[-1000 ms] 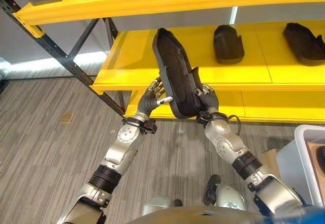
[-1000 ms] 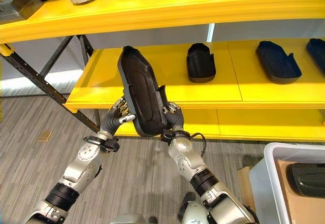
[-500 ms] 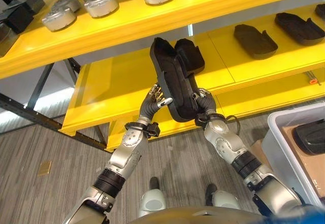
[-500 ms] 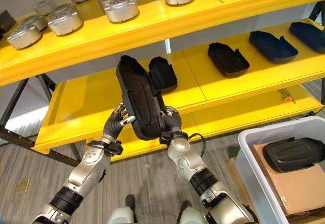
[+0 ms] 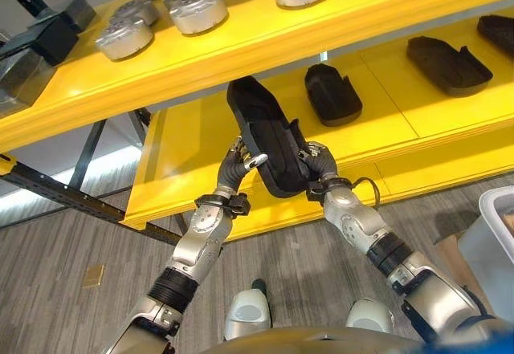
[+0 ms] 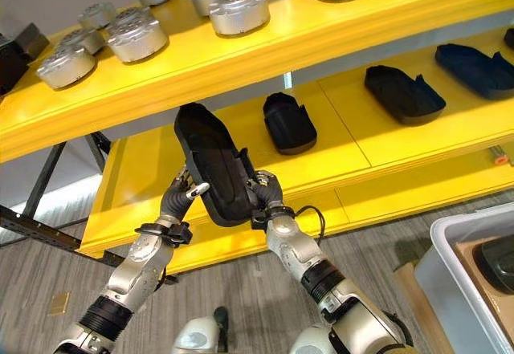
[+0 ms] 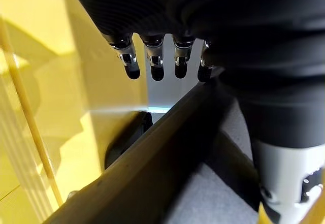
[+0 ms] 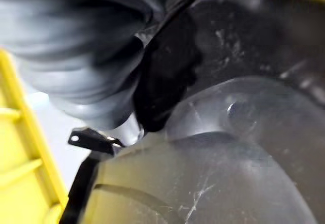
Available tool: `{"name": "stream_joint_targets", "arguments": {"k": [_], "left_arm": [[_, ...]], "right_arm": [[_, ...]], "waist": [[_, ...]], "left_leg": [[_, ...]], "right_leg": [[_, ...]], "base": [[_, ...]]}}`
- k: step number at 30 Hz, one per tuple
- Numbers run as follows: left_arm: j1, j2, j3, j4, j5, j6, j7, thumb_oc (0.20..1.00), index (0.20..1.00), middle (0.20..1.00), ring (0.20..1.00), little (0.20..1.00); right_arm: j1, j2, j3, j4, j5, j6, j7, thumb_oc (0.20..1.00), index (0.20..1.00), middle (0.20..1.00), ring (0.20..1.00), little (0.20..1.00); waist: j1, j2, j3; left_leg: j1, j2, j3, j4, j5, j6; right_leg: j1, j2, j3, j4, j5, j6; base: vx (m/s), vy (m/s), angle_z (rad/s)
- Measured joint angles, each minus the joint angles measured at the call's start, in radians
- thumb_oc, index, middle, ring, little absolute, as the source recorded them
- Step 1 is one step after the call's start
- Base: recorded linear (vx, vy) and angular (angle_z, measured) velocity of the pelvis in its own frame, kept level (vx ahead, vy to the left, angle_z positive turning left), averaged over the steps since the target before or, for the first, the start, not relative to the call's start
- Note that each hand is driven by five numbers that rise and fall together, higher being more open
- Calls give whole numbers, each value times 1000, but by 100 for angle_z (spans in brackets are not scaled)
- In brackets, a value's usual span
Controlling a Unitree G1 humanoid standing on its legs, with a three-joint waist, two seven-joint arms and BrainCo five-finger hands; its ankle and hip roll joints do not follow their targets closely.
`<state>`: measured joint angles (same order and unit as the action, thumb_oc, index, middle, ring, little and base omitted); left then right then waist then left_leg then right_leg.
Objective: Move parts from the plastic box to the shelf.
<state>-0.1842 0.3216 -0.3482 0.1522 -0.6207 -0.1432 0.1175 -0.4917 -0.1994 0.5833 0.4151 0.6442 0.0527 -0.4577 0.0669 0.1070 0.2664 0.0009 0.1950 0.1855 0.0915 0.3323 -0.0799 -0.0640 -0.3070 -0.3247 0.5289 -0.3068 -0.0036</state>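
The long black plastic part shaped like a curved shell (image 5: 269, 139) is being held up in the air between both hands, just in front of the edge of the lower yellow shelf board (image 5: 193, 149). It is tilting, with its far end pointing up toward the shelf and its near end lower down. The left hand (image 5: 238, 158) is pressing against its left side with fairly straight fingers (image 7: 155, 64), so this hand is open and pushing, not wrapping. The right hand (image 5: 316, 164) is on the part's right side near the bottom, with its fingers mostly closed, curled around the part's edge. A shorter black plastic part (image 5: 332, 94) is already sitting on the same board just to the right, and another long black part (image 5: 446, 64) is lying farther right. Round silver metal pieces (image 5: 195, 9) are sitting on the upper yellow shelf board (image 5: 241, 45). To do this step well, I think both hands should be pushing in evenly so the part does not slip, tipping it flat, and sliding it onto the bare spot left of the short part, keeping its top end from bumping the upper board. The grey plastic box (image 6: 450, 270) is sitting on the floor at the right.
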Motion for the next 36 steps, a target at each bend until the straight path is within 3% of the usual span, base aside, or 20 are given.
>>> {"name": "stream_joint_targets", "arguments": {"k": [2,5,7,12,16,22,25,26,28,29,31,33,34,35,36], "left_arm": [[8,-3,-6,0,0,1,-2,1000,1000,1000,1000,1000],[16,-2,-11,0,0,2,-3,1000,1000,1000,1000,1000],[19,-3,-14,0,1,10,-7,1000,1000,1000,1000,1000],[27,2,-8,-2,1,11,-8,1000,1000,1000,1000,1000],[23,4,3,-4,2,11,-6,1000,1000,1000,1000,1000],[-8,4,6,-4,9,47,1,1000,1000,1000,1000,1000],[-13,6,11,-5,14,60,2,1000,1000,1000,1000,1000],[-12,9,26,-5,20,68,10,1000,1000,1000,1000,1000],[0,13,62,-4,25,81,24,1000,1000,1000,1000,1000],[-10,19,71,-3,28,92,25,1000,1000,1000,1000,1000],[-25,21,71,-5,29,95,22,1000,1000,1000,1000,1000],[-29,22,60,-12,30,94,20,1000,1000,1000,1000,1000],[-37,23,46,-9,30,90,20,1000,1000,1000,1000,1000],[-59,30,16,-8,30,89,19,1000,1000,1000,1000,1000],[-70,29,1,-6,30,89,15,1000,1000,1000,1000,1000]], "right_arm": [[8,-2,-2,0,0,1,-1,200,200,200,200,200],[17,-2,0,0,0,1,-3,200,200,200,200,200],[28,-1,1,0,0,-2,-16,200,200,200,200,200],[30,11,16,1,0,-6,-42,200,200,200,200,200],[29,48,17,20,0,-28,-63,200,200,200,200,200],[29,80,14,46,-2,-65,-101,200,200,200,200,200],[29,81,13,46,-2,-70,-108,200,200,200,200,200],[27,87,11,49,-1,-70,-108,200,200,200,200,200],[19,111,17,51,-1,-62,-108,200,200,200,200,200],[17,117,16,50,-1,-60,-114,200,200,200,200,200],[19,117,18,43,0,-60,-126,200,200,200,200,200],[20,113,13,32,-1,-60,-136,200,200,200,200,200],[20,104,1,31,-1,-62,-134,200,200,200,200,200],[21,94,-14,32,-1,-64,-133,200,200,200,200,200],[21,82,-28,33,-1,-72,-123,200,200,200,200,200]], "waist": [[-14,16,-8],[-16,38,-21],[-23,53,-31],[1,53,-35],[5,30,-40],[7,-21,-39],[21,-22,-39],[59,-15,-39],[78,-11,-36],[68,-22,-33],[40,-40,-27],[1,-45,-25],[-15,-43,-23],[-54,-41,-21],[-62,-41,-14]], "left_leg": [[2,-4,6,-8,-78,11],[6,-2,37,-30,-152,19],[18,-26,56,-59,-216,2],[18,-62,80,-56,-232,11],[17,-75,101,-50,-243,23],[15,-73,126,6,-291,31],[20,-63,157,16,-302,32],[38,-37,221,-4,-302,31],[65,-31,278,-26,-308,34],[77,-43,302,-43,-313,34],[87,-61,280,-53,-310,38],[62,-63,227,-54,-302,45],[32,-63,186,-55,-294,52],[-9,-75,116,-56,-283,65],[-21,-89,91,-68,-274,78]], "right_leg": [[2,3,-20,10,-4,17],[-9,6,-26,14,1,33],[1,-15,-42,4,20,65],[38,-40,-37,-104,96,109],[53,-45,-31,-156,137,132],[78,-45,-27,-216,169,131],[82,-39,-35,-256,203,119],[74,-45,-137,-289,250,82],[65,-34,-257,-296,333,56],[64,-44,-289,-298,338,50],[71,-33,-225,-312,304,99],[69,20,-106,-338,283,116],[60,47,-27,-324,256,122],[41,104,96,-301,213,107],[31,111,122,-280,205,94]], "base": [[5,224,30],[20,192,19],[15,169,28],[4,138,0],[-70,109,-9],[-43,140,-10],[-71,167,-45],[-69,190,-103],[-14,121,-118],[54,20,-65],[80,-48,13],[37,-92,70],[56,-161,130],[59,-167,149],[135,-160,131]]}}
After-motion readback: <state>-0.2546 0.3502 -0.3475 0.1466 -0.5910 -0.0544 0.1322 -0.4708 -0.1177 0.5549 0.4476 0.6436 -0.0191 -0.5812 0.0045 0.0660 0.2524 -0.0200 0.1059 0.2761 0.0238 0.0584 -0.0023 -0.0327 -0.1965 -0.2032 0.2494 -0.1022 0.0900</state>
